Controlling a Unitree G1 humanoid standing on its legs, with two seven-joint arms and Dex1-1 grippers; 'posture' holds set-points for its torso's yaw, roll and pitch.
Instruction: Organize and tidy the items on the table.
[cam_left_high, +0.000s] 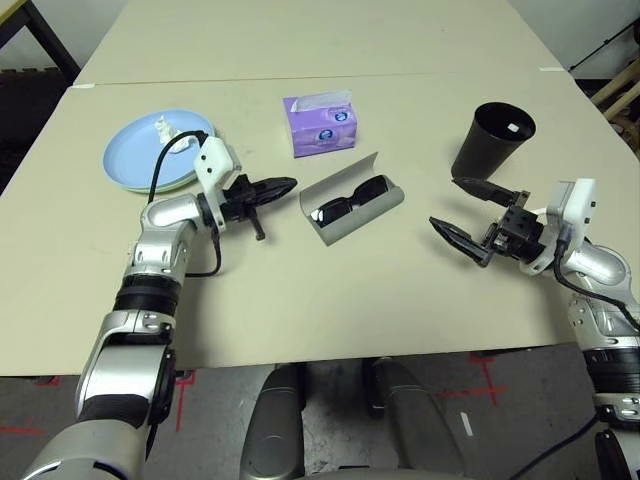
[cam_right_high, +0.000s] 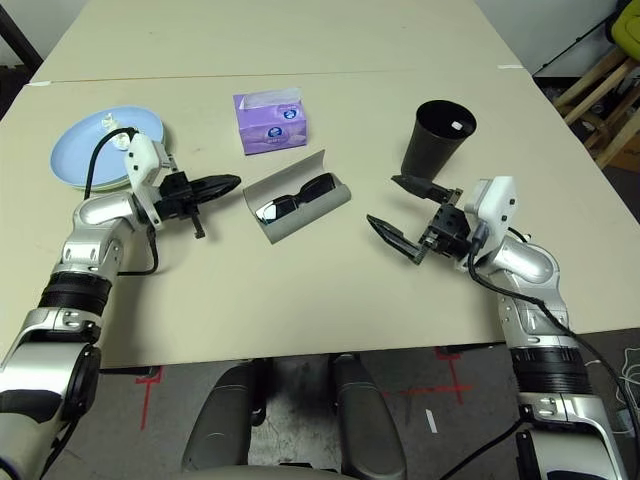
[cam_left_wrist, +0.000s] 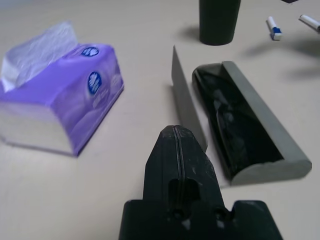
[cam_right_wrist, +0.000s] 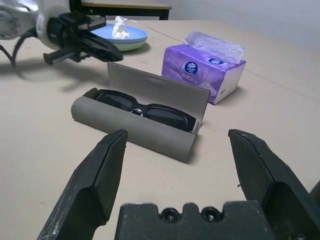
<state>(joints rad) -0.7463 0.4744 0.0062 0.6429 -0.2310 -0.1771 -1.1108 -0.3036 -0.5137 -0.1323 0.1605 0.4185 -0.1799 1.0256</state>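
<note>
A grey glasses case (cam_left_high: 372, 210) lies open mid-table with black sunglasses (cam_left_high: 350, 201) inside and its lid upright. My left gripper (cam_left_high: 285, 184) is shut and empty, its tip just left of the case's lid (cam_left_wrist: 186, 100). My right gripper (cam_left_high: 445, 202) stands open to the right of the case, facing it (cam_right_wrist: 135, 131), with nothing between its fingers. Behind it stands the black cup (cam_left_high: 495, 140). The purple tissue box (cam_left_high: 320, 125) sits behind the case. A light blue plate (cam_left_high: 145, 152) rests on a pale green one (cam_left_high: 188, 183) at far left, with crumpled white tissue (cam_left_high: 163, 127) on it. A blue-white pen (cam_left_wrist: 274, 28) lies near the cup.
The beige table (cam_left_high: 350, 300) has bare room in front of the case, between my two arms. A seam (cam_left_high: 300, 78) runs across the tabletop behind the items. The front edge is close to my elbows.
</note>
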